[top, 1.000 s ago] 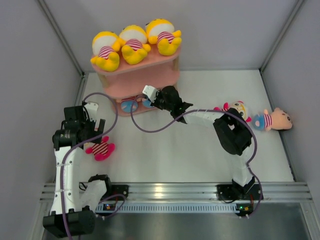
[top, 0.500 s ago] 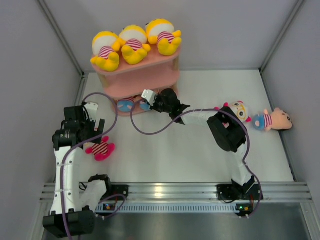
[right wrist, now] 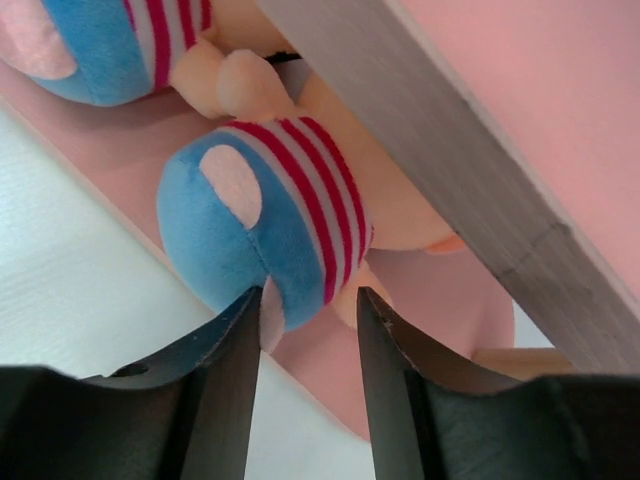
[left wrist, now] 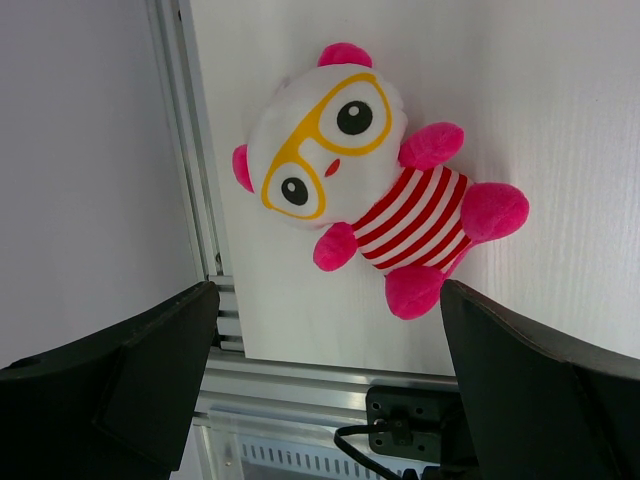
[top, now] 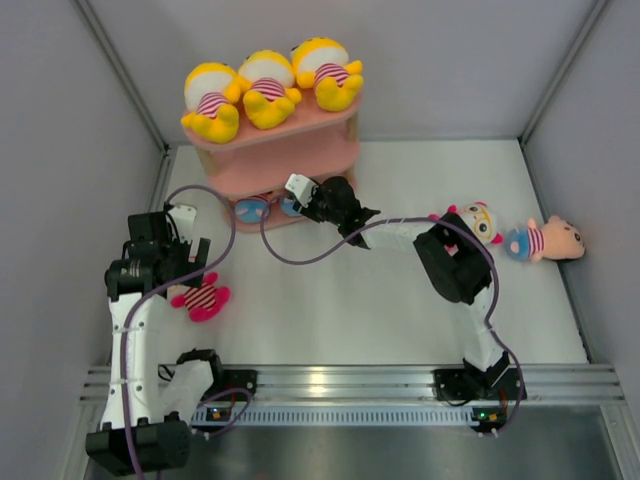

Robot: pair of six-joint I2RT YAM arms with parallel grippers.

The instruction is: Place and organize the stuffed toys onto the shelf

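The right end effector (right wrist: 305, 300) is at the lowest tier of the shelf (top: 280, 165), its jaws standing parted on either side of the blue rear of a peach-faced toy (right wrist: 260, 230) that lies on the pink board beside a second blue-bottomed toy (right wrist: 90, 50). The toy appears released rather than clamped, although one fingertip looks to be touching the fabric. To complete this placement well, open the jaws fully before any retreat, then withdraw straight back along the approach line so that neither finger drags the toy off the board or strikes the edge of the shelf board close above. Confirm that the toy rests wholly on the tier and clear of its edge. The left end effector (left wrist: 325, 300) hangs wide open, holding nothing, over a pink-limbed toy (left wrist: 380, 190) lying face up on the worktop (top: 380, 300) near its left edge. Three yellow toys (top: 268, 90) occupy the top tier; two further toys (top: 475, 220) (top: 545, 240) lie on the worktop at the right.
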